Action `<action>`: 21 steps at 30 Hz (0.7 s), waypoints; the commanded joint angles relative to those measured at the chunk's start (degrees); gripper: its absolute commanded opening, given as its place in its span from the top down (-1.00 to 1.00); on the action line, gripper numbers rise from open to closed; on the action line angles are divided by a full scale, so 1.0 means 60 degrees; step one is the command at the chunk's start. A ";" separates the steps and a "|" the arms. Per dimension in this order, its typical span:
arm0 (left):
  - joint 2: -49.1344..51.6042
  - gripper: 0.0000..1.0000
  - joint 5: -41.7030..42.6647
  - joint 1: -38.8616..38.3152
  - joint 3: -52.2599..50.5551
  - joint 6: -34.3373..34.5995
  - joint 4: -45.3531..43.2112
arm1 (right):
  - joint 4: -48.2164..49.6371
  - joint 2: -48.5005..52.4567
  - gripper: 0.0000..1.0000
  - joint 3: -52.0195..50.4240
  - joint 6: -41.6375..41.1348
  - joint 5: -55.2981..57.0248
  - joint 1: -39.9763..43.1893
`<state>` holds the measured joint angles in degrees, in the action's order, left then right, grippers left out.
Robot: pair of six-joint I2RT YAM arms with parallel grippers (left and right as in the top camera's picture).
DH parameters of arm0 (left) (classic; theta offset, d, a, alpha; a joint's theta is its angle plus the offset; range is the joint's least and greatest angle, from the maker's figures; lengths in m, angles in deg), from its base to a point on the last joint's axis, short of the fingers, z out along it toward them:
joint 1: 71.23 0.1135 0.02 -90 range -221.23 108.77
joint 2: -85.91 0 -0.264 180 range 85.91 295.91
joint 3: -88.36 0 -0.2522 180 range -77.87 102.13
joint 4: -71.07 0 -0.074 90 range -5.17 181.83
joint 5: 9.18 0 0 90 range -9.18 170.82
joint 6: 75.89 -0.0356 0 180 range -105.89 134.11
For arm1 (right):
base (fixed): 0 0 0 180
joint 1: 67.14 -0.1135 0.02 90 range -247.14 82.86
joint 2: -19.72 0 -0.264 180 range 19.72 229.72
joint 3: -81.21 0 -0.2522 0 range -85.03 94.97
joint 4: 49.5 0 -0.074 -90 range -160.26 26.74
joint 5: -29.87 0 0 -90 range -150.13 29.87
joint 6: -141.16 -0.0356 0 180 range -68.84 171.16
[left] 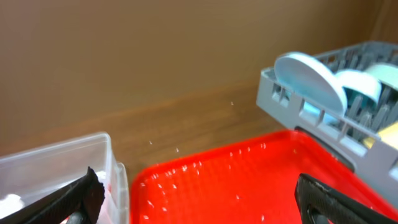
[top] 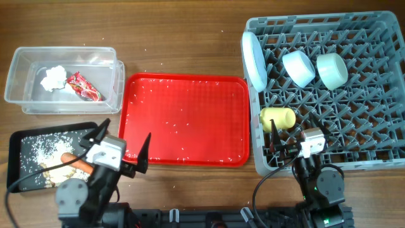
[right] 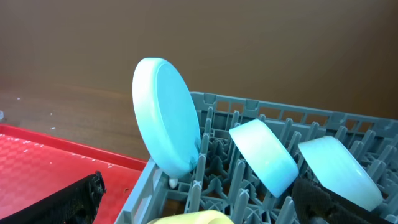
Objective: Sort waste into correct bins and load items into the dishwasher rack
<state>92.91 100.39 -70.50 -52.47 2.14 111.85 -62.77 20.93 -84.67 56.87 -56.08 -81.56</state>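
Item 1. Left hand [top: 123,142]: closest to the lens, raised over the black tray's right end; fingers spread wide, nothing held.

Item 2. Black tray [top: 16,161], lower left of the surface [top: 177,38]: holds the carrot [top: 74,159] and a scatter of pale crumbs [top: 38,149].

Item 3. Clear tub [top: 19,76], behind the black tray: holds the tissue [top: 54,77] and, just beside it, the red wrapper [top: 84,87].

Item 4. Red serving tray [top: 183,88], centre: bare except for fine white specks across it.

Item 5. Dishwasher rack [top: 380,126], right. Plate [top: 254,60] on edge at the rack's left wall, leaning; yellow cup [top: 278,117] on its side near the front left corner; right hand [top: 294,136] beside the cup, fingers wide apart and empty; light-blue bowl [top: 299,68] and pale-green bowl [top: 331,69] tilted among the pegs at the back.

Condition: sorting and loading look close to complete.

Hazards, by judgement:
- The right hand hovers above the pegs; if lowered, a sideways pull could snag a finger, roll the cup or shift the rack.
- The plate leans with little support; a jolt to the rack could tip it.
- The left hand, if lowered, could clip the black tray and spill crumbs.
- The specks on the red tray may go unsorted
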 commanded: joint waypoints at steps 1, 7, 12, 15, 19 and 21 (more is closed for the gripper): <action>-0.0882 -1.00 0.0790 0.0113 -0.1497 -0.0164 -0.0892 | 0.0047 -0.0069 -0.99 -0.0011 0.0051 -0.0127 0.0047; -0.1140 -1.00 0.0809 0.0113 -0.3468 0.0353 -0.2685 | 0.0047 -0.0069 -1.00 -0.0011 0.0051 -0.0127 0.0047; -0.1140 -1.00 0.0769 0.0113 -0.4182 0.0346 -0.4113 | 0.0047 -0.0069 -0.99 -0.0011 0.0051 -0.0124 0.0047; -0.1140 -1.00 0.0769 0.0113 -0.4182 0.0346 -0.4113 | 0.0047 -0.0069 -0.99 -0.0011 0.0051 -0.0127 0.0047; -0.1140 -1.00 0.0769 0.0113 -0.4182 0.0346 -0.4113 | 0.0047 -0.0069 -0.99 -0.0011 0.0051 -0.0127 0.0047; -0.1140 -1.00 0.0769 0.0113 -0.4182 0.0346 -0.4113 | 0.0047 -0.0069 -1.00 -0.0011 0.0051 -0.0127 0.0047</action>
<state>86.70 104.55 -70.30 -76.92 3.71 87.53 -62.77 20.93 -84.67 56.87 -56.08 -81.56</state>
